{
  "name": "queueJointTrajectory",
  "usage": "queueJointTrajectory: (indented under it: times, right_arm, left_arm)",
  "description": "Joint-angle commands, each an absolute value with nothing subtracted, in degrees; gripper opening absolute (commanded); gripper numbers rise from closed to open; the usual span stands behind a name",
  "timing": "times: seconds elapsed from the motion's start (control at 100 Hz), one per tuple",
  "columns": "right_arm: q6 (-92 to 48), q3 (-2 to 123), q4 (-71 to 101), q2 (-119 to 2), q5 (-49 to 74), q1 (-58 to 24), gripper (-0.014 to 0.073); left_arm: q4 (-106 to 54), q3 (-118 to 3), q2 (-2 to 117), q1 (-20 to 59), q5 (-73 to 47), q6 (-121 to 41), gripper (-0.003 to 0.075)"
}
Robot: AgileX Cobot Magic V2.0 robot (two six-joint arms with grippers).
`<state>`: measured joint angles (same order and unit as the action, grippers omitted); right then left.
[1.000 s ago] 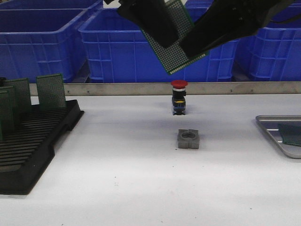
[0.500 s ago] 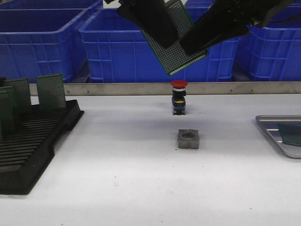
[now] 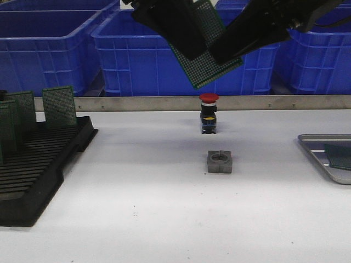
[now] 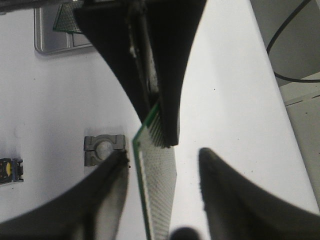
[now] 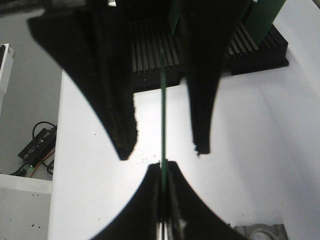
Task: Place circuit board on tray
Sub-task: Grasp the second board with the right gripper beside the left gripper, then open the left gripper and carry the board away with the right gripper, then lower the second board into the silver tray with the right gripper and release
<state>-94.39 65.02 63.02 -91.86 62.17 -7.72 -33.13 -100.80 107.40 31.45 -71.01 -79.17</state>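
A green perforated circuit board (image 3: 211, 63) hangs high above the table's middle, tilted. My right gripper (image 3: 225, 52) is shut on one edge of it; in the right wrist view (image 5: 164, 167) the fingers pinch the board (image 5: 164, 115), seen edge-on. My left gripper (image 3: 186, 44) is open around the same board. In the left wrist view its gripper (image 4: 162, 167) has fingers (image 4: 107, 190) standing apart on either side of the board (image 4: 157, 190) without touching it. The silver-grey tray (image 3: 321, 161) lies at the table's right edge with another green board (image 3: 341, 156) on it. The tray also shows in the left wrist view (image 4: 60, 42).
A black slotted rack (image 3: 38, 164) with several upright green boards (image 3: 59, 105) stands at the left. A red-capped push button (image 3: 208, 114) and a grey metal block (image 3: 220, 162) sit mid-table below the grippers. Large blue bins (image 3: 137, 55) line the back.
My left gripper has opened without moving away from its place. The board and my right gripper have barely moved.
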Motion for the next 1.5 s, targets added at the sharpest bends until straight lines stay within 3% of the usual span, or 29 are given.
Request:
queueJointTrajectory:
  times: [0.0,0.09,0.34,0.64,0.92,1.15,1.49]
  right_arm:
    - [-94.2,66.7,67.0,-89.7,63.3,-7.6,-0.0069]
    - [-94.1,66.7,67.0,-89.6,63.3,-7.5,-0.0069]
    - [-88.9,66.7,62.2,-86.5,63.2,-4.2,-0.0069]
    - [-81.4,66.7,61.4,-83.4,67.6,11.2,-0.0069]
    - [-64.9,66.7,59.7,-88.7,67.6,24.1,-0.0069]
    - [-56.1,66.7,58.3,-98.7,66.7,26.6,-0.0069]
    - [-54.0,66.7,58.3,-107.7,62.9,26.6,-0.0069]
  left_arm:
    - [-35.9,-102.3,104.2,31.8,-72.8,-79.2,0.055]
    - [-35.9,-102.3,104.2,31.8,-72.5,-79.2,0.0632]
    - [-35.9,-102.3,104.2,31.8,-72.5,-79.2,0.0629]
    - [-35.9,-102.3,104.2,31.8,-72.5,-79.2,0.0629]
    - [-35.9,-102.3,104.2,31.8,-72.8,-79.2,0.0629]
    - [-35.9,-102.3,104.2,31.8,-72.8,-79.2,0.0629]
    - [-35.9,-102.3,104.2,31.8,-72.8,-79.2,0.0629]
